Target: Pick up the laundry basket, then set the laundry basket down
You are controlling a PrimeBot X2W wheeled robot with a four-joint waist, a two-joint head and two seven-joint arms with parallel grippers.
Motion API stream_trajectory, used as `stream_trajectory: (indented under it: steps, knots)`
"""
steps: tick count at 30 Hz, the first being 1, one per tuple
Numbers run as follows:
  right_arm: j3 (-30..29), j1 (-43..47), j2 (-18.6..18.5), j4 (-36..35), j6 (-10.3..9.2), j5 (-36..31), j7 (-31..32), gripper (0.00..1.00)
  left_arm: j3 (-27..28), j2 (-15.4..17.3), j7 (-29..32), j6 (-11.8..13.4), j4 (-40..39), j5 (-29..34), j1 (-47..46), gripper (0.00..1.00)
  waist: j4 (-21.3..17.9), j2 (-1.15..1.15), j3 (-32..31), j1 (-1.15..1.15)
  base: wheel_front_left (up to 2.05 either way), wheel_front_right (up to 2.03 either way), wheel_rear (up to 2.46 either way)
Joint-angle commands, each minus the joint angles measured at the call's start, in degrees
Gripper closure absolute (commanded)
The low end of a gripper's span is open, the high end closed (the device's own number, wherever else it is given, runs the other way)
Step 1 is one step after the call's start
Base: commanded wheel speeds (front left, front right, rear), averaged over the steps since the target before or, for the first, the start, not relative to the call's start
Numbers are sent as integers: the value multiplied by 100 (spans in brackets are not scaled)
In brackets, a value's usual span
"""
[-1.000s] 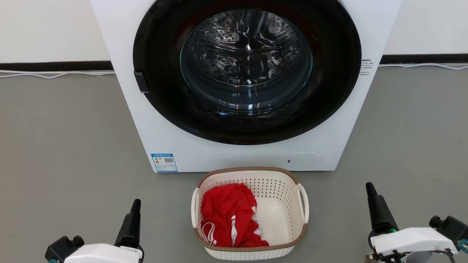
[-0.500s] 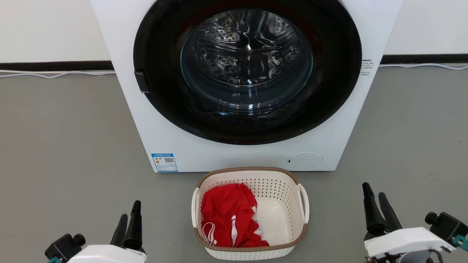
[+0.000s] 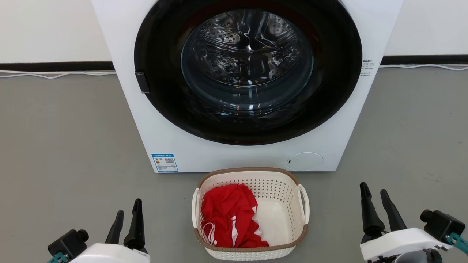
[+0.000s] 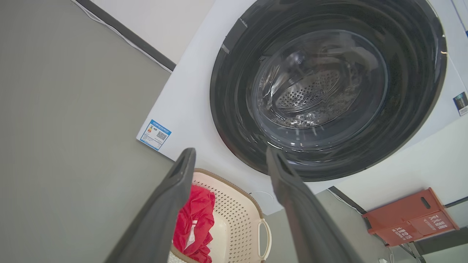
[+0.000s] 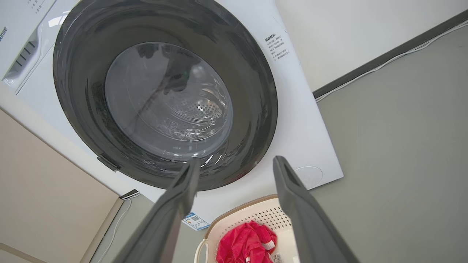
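The laundry basket (image 3: 272, 188) stands on the gray floor (image 3: 65, 146), just in front of the washing machine (image 3: 219, 157) and centered between the two arms. Its brown rim runs all around, and a white loop handle sits on each short side, one on the left (image 3: 194, 208) and one on the right (image 3: 304, 202). A red cloth (image 3: 228, 215) with white trim lies bunched in the left half of the basket; the right half shows the bare white bottom.

The left gripper (image 3: 128, 206) hovers high at the near left, well apart from the basket, with its two dark fingers spread and nothing between them. The right gripper (image 3: 373, 187) hovers at the near right, also well clear of the basket, its fingers likewise spread and empty. Both point toward the far side. In each wrist view the fingers stand wide apart, with the basket low between them and the machine beyond.

The machine's round dark door (image 3: 247, 60) is closed, and the steel drum shows through the glass. A blue label (image 3: 165, 163) sits at the lower left of the white front and a round cap (image 3: 304, 161) at the lower right. A white cable (image 3: 55, 74) runs along the foot of the far wall. In the left wrist view a red-orange box (image 4: 409, 217) stands to the right of the machine.
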Motion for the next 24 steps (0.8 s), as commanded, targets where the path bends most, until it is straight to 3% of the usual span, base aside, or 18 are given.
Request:
stream_trajectory:
  steps: [1,24]
  knots:
    - [89,-71,-61,-177,26,-237,-132,0,74,62,-85,49,-187,219,-87,0,0,0,-3,0,0,0,0]
    - [151,-9,-69,-118,34,-1818,-502,0,66,79,-454,134,-246,1766,-38,0,-14,0,6,0,0,0,0]
